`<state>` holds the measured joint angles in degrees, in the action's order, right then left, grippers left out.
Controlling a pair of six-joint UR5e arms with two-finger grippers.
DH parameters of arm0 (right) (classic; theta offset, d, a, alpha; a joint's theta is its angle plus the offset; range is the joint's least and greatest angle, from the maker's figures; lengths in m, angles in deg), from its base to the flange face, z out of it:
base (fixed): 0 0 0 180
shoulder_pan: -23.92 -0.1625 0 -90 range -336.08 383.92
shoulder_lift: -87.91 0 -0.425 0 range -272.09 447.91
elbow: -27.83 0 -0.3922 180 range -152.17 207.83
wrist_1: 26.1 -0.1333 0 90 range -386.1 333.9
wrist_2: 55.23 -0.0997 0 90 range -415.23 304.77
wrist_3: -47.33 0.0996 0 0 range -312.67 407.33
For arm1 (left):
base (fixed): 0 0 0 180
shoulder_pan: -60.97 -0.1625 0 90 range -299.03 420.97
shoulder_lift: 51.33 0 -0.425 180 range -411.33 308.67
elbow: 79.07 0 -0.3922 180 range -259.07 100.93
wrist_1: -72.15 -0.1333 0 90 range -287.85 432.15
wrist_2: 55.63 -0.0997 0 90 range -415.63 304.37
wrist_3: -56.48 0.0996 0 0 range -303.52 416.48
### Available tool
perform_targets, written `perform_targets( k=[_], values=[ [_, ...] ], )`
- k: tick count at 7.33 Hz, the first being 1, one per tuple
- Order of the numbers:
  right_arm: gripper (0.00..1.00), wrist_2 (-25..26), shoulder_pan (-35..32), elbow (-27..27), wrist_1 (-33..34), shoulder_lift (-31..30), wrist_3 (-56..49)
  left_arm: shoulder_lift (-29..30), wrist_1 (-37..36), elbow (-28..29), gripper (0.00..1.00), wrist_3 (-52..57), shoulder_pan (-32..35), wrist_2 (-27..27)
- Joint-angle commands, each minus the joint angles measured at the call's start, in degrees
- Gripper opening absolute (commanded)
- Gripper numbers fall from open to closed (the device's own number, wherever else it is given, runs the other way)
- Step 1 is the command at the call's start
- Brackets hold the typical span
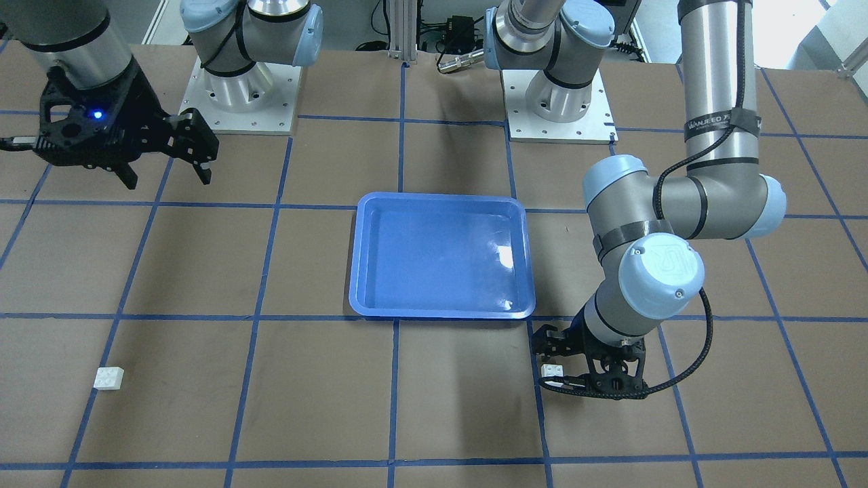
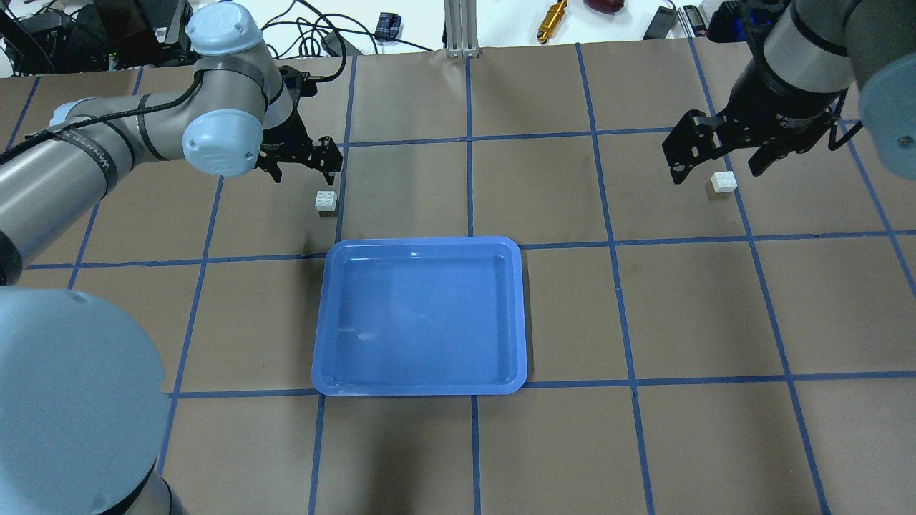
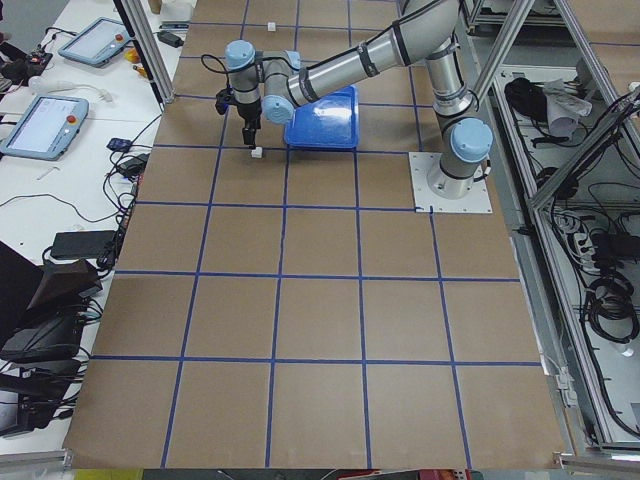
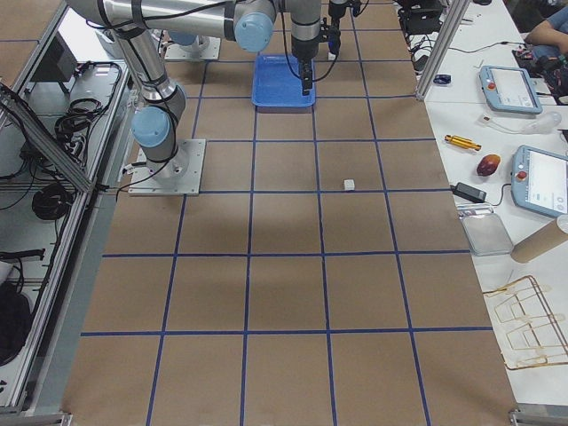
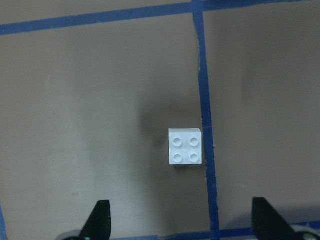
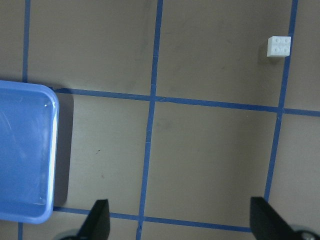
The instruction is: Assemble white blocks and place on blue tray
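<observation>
The empty blue tray [image 2: 422, 242] lies mid-table, also in the front view [image 1: 441, 198]. One white block [image 2: 327, 202] sits on the table just off the tray's far left corner, beside a blue tape line [image 5: 186, 148]. My left gripper [image 2: 304, 166] hovers over it, open and empty, with the block between and ahead of the fingertips [image 5: 100, 220]. The other white block [image 2: 723, 182] lies far right [image 1: 109, 377]. My right gripper [image 2: 717, 168] hangs high and to one side of it, open and empty; its wrist view shows that block [image 6: 279, 46] at upper right and the tray's corner [image 6: 50, 150] at left.
Brown table paper with a blue tape grid. The two arm bases [image 1: 241, 102] [image 1: 559, 102] stand on the robot's side of the tray. A gold tool [image 2: 551, 13] and cables lie beyond the table's far edge.
</observation>
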<state>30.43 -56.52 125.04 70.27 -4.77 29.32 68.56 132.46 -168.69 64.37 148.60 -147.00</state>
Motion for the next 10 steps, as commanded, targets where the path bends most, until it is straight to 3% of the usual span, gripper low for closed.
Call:
perform_targets(
  k=[1,4,5,6,8,10],
  values=[
    [1.0,-4.62,6.41,0.08,2.74,2.84,-16.12,1.75,-1.6,-0.29,1.0,0.02,0.0,-0.12],
    [1.0,-5.33,9.68,-0.53,5.65,8.53,-27.16,2.37,-3.7,-1.87,0.97,-0.51,0.0,0.14],
    [1.0,-6.72,11.16,-0.27,10.36,9.78,-30.82,3.07,-4.23,-2.05,0.97,-0.42,0.0,-0.03],
    [1.0,-8.13,13.7,0.08,10.93,11.27,-37.3,3.6,-4.59,-2.31,0.92,-0.51,0.09,0.05],
    [1.0,-11.2,17.4,-0.62,12.94,16.02,-50.83,4.74,-6.35,-2.4,0.92,-0.51,0.09,0.14],
    [1.0,-15.07,19.35,-0.71,13.22,18.57,-62.07,4.83,-6.26,-2.05,0.56,-0.86,0.09,0.14]
  ],
)
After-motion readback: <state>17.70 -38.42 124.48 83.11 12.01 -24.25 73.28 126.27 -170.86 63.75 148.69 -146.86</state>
